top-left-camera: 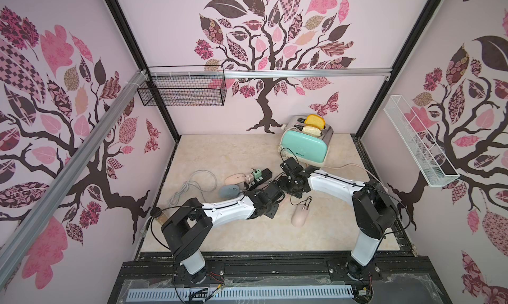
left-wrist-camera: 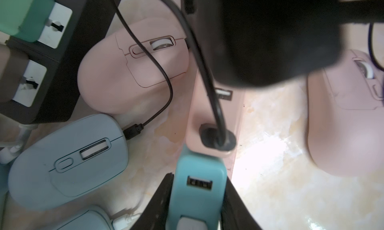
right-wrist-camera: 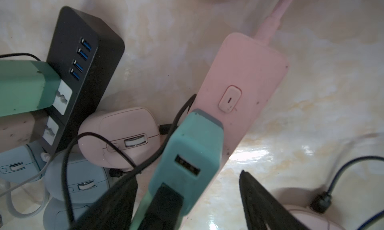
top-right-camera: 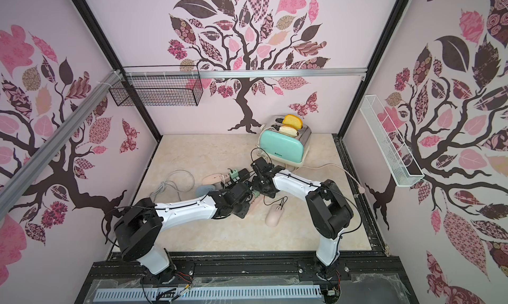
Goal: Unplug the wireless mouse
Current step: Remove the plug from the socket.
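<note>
Plainly caught at the gripping step, ahead of any pull. In the left wrist view, find the left gripper (left-wrist-camera: 198, 177) clamped on the teal adapter (left-wrist-camera: 197, 199), black fingers (left-wrist-camera: 158, 202) pressed to both flanks. Find that adapter standing plugged into the face of the pink power strip (right-wrist-camera: 245, 73), near the middle of the counter (top-left-camera: 247, 239). In the right wrist view, see the right gripper (right-wrist-camera: 188, 174) spread wide and holding nothing, poised astride adapter and strip with clear gaps on both sides. Look for the wireless mouse (left-wrist-camera: 68, 162) just beside the strip, toward the counter's left edge, huddled with a pink mouse (left-wrist-camera: 112, 87) beside a black power strip (right-wrist-camera: 104, 52); take it, probably, for the pale blue one with a black plug (left-wrist-camera: 133, 132) in its nose, though hard to pin down among several mice and crossing cables. Note the USB port (left-wrist-camera: 199, 183) on the adapter's near face, empty in both wrist views. Judged next: bring the right jaws down onto the pink strip to pin it to the counter, then draw the adapter straight out along its prongs with the left, without rocking. Beware of dragging the slack black cable (left-wrist-camera: 164, 77), and the mice with it.
</note>
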Available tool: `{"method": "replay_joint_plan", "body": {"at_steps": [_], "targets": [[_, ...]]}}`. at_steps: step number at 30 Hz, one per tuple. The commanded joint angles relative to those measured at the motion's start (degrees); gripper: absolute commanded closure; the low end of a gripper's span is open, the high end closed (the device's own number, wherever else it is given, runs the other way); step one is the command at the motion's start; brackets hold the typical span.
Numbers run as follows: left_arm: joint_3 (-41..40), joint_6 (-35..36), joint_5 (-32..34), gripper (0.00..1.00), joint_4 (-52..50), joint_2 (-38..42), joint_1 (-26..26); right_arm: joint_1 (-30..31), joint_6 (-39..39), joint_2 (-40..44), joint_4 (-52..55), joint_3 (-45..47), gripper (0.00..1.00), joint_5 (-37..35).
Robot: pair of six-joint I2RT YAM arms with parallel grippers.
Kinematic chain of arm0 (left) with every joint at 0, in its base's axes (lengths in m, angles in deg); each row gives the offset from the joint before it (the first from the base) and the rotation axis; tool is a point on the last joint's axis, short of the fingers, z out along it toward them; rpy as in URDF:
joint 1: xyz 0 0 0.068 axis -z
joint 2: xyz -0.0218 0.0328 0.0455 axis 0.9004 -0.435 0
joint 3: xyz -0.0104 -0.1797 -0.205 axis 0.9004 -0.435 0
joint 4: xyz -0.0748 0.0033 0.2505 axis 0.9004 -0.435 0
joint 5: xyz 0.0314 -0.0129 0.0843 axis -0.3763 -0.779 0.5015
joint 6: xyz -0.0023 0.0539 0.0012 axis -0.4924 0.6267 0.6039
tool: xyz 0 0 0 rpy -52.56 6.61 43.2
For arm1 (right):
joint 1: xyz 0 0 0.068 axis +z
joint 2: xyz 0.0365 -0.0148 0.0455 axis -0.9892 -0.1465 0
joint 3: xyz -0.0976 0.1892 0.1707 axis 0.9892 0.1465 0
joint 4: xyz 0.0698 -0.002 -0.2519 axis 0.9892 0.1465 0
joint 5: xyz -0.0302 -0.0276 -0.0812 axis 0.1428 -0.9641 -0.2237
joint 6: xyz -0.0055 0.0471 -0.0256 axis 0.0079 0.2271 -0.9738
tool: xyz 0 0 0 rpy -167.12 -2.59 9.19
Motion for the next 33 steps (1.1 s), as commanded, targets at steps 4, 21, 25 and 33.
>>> {"method": "replay_joint_plan", "body": {"at_steps": [4, 21, 25, 33], "targets": [[1.6, 1.0, -0.2, 0.87, 1.0, -0.8, 0.3, 0.1, 0.5, -3.2, 0.0, -1.5, 0.25, -0.3], [2.2, -0.1, -13.5, 1.00, 2.6, 1.1, -3.2, 0.1, 0.2, -7.1, 0.1, -0.9, 0.28, -1.7], [3.1, 5.3, 12.1, 1.00, -0.4, 2.3, 5.2, 0.2, 1.0, -7.7, 0.1, -0.5, 0.29, -2.2], [4.9, 5.0, 2.7, 1.00, -3.2, 2.2, 5.1, 0.0, 0.8, -8.9, 0.5, -0.9, 0.29, -2.5]]}}
